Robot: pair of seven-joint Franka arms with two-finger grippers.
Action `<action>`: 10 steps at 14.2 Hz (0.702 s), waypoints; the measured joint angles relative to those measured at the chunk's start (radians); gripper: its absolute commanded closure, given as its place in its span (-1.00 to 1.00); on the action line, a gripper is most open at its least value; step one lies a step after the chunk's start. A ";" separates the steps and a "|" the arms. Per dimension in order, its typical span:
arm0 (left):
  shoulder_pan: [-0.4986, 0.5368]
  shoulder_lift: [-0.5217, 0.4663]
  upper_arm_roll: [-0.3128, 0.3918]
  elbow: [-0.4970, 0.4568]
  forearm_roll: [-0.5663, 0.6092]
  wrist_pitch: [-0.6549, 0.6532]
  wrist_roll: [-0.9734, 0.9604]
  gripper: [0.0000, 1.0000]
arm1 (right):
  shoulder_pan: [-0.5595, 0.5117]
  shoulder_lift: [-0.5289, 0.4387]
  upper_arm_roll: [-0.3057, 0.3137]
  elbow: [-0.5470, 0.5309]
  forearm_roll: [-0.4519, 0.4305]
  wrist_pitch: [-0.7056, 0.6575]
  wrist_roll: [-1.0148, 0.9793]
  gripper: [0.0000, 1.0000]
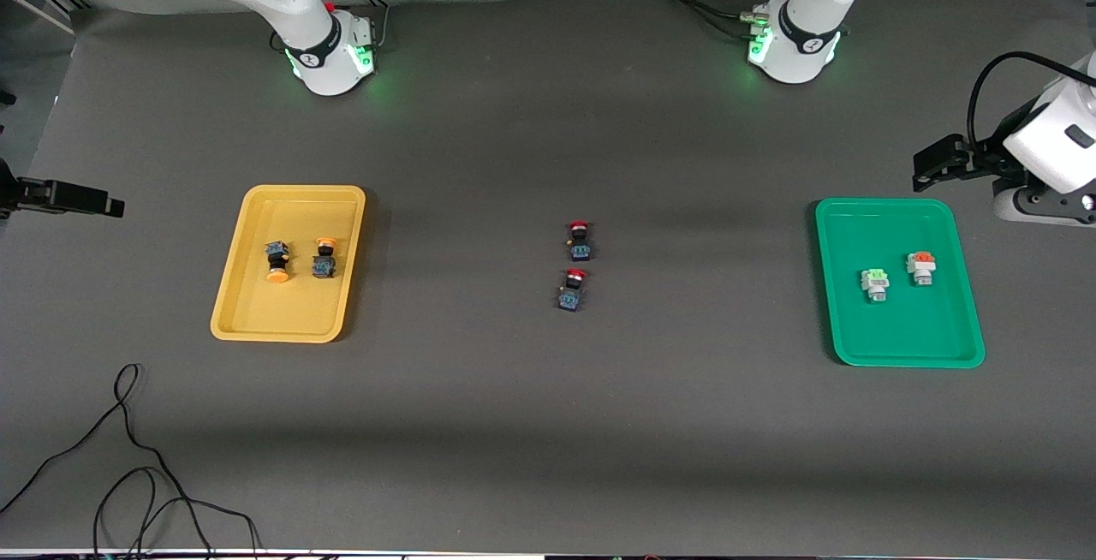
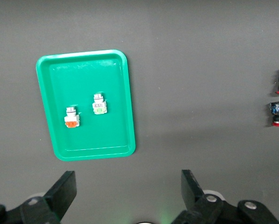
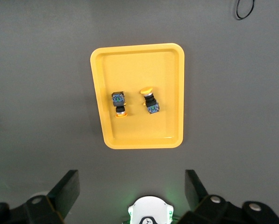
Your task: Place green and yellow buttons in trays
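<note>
Nearest the front camera, a thin black cable (image 1: 128, 457) loops across the lower corner of the frame at the right arm's end of the dark grey table mat (image 1: 548, 423).

I see the shallow yellow plastic tray (image 1: 257, 320) at mid-height of the front view toward the right arm's end. The matching green plastic tray (image 1: 908, 346) sits at the same height toward the left arm's end.

The left arm waits; the right arm is still moving. The left gripper (image 2: 127, 186) hangs over bare mat just beside the green tray, jaws spread wide and empty. The right gripper (image 3: 131, 184) hangs over bare mat near the yellow tray, also spread and empty.

Two dark-bodied buttons with yellow-orange caps (image 1: 276, 262) (image 1: 324, 258) lie side by side in the yellow tray. In the green tray lie a grey button with a green cap (image 1: 874, 284) and, slightly farther from the camera, a grey button with an orange cap (image 1: 921, 268).

Two red-capped dark buttons (image 1: 580, 241) (image 1: 573, 289) lie on the mat at the frame's centre, well apart from both trays.
</note>
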 measured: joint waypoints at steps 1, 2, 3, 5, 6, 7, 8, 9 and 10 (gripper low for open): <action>0.000 0.000 0.000 0.000 0.000 0.000 0.000 -1.00 | -0.048 -0.019 0.070 0.000 -0.029 0.000 0.010 -0.99; 0.000 0.000 0.000 0.000 0.000 0.000 0.000 -1.00 | -0.099 -0.033 0.139 0.000 -0.052 0.000 0.015 -0.99; 0.000 0.000 0.000 0.000 0.000 0.000 0.000 -1.00 | -0.172 -0.045 0.230 0.000 -0.077 0.000 0.018 -0.99; 0.000 0.000 0.000 0.000 0.000 0.000 0.000 -1.00 | -0.356 -0.063 0.449 0.000 -0.140 0.000 0.020 -0.99; 0.000 0.000 0.000 0.000 0.000 0.000 0.000 -1.00 | -0.442 -0.070 0.554 0.000 -0.174 0.000 0.020 -0.99; 0.000 0.000 0.000 0.000 0.000 0.000 0.000 -1.00 | -0.501 -0.073 0.628 0.000 -0.198 0.000 0.020 -0.99; 0.000 0.000 0.000 0.000 0.000 0.000 0.000 -1.00 | -0.524 -0.073 0.663 0.000 -0.208 0.000 0.021 -0.99; 0.000 0.001 0.000 0.000 0.000 0.000 0.000 -1.00 | -0.527 -0.073 0.674 -0.001 -0.213 0.000 0.022 -0.99; 0.000 0.001 0.000 0.000 0.000 0.000 0.000 -1.00 | -0.527 -0.073 0.679 -0.001 -0.216 0.000 0.023 -0.99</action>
